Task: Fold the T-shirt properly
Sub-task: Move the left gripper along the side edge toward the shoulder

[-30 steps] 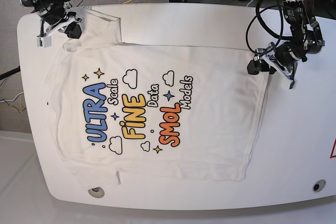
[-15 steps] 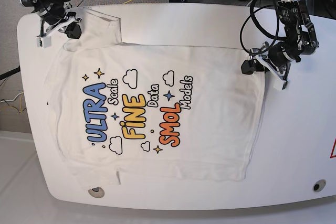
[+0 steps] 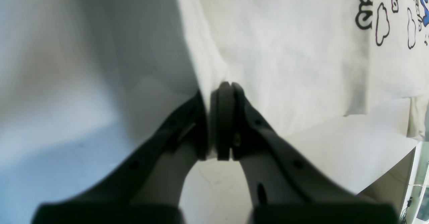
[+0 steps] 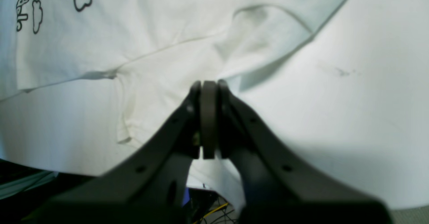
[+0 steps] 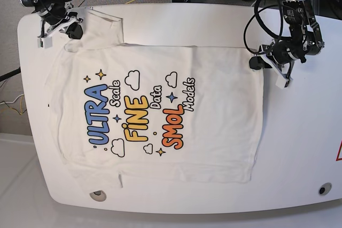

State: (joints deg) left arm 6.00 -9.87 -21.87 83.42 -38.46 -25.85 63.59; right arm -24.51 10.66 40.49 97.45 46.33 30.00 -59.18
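The white T-shirt [image 5: 155, 110] lies flat and print-up on the table, its blue, yellow and orange lettering in the middle. My left gripper [image 5: 255, 62] is at the shirt's far right corner, and in the left wrist view the gripper [image 3: 218, 86] is shut with the T-shirt [image 3: 285, 49] edge running into its tips. My right gripper [image 5: 75, 29] is at the far left sleeve. The right wrist view shows this gripper [image 4: 209, 83] shut, with bunched T-shirt [image 4: 150, 33] cloth at its tips.
The white table [image 5: 214, 25] has rounded corners, with a round hole near the front left [image 5: 97, 195] and another at the front right [image 5: 324, 189]. Cables and dark stands crowd the floor behind the table. A red mark [image 5: 339, 152] shows at the right edge.
The left gripper went from open to shut at the shirt's right corner and shifted slightly. The shirt's right edge has drawn inward. The right arm has stayed put.
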